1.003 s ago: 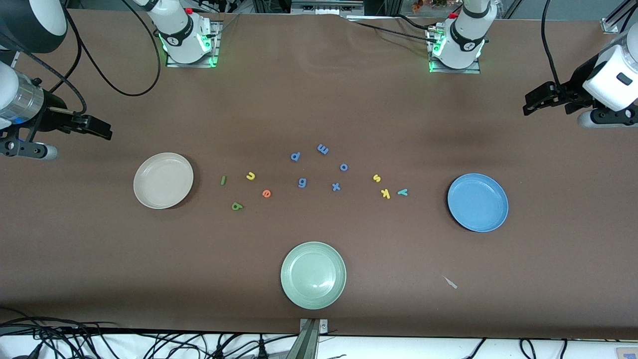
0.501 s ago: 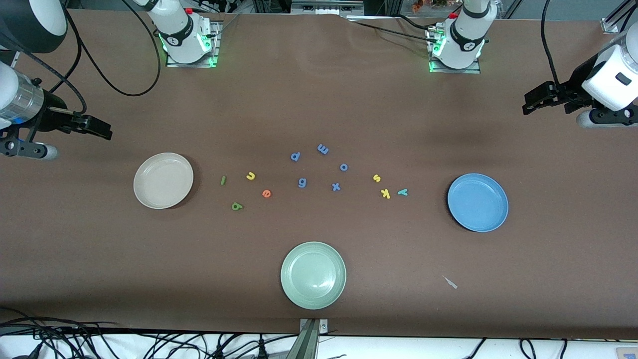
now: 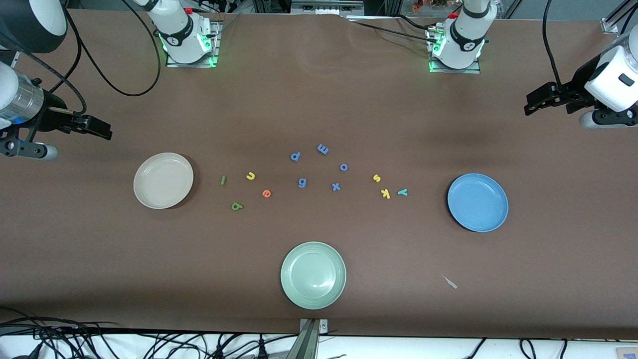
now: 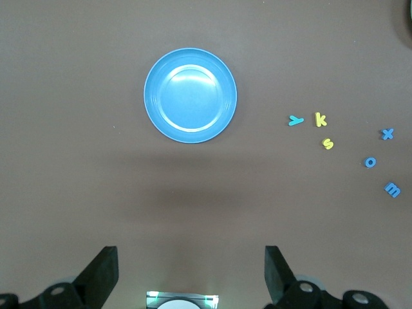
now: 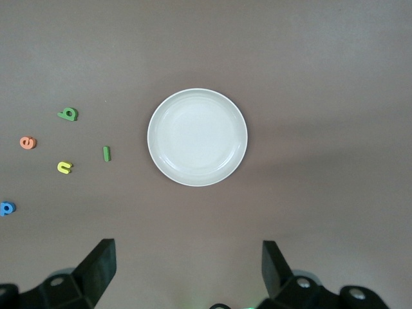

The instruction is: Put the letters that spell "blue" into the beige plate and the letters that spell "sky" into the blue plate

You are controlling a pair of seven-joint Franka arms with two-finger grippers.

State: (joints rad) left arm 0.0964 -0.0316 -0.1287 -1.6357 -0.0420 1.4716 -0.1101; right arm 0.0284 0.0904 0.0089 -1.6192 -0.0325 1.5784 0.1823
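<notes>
A brown matte tabletop (image 3: 319, 99) fills the front view, evenly lit from above with soft shadows. Black cables (image 3: 99, 341) lie along the white edge nearest the front camera. A metal bracket (image 3: 313, 329) sits at the middle of that edge.

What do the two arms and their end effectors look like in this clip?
Both arms are white with black joints and green lights glowing at their bases. The left end effector and right end effector are black with two flat fingers. Loose black cables trail along both arms.
</notes>
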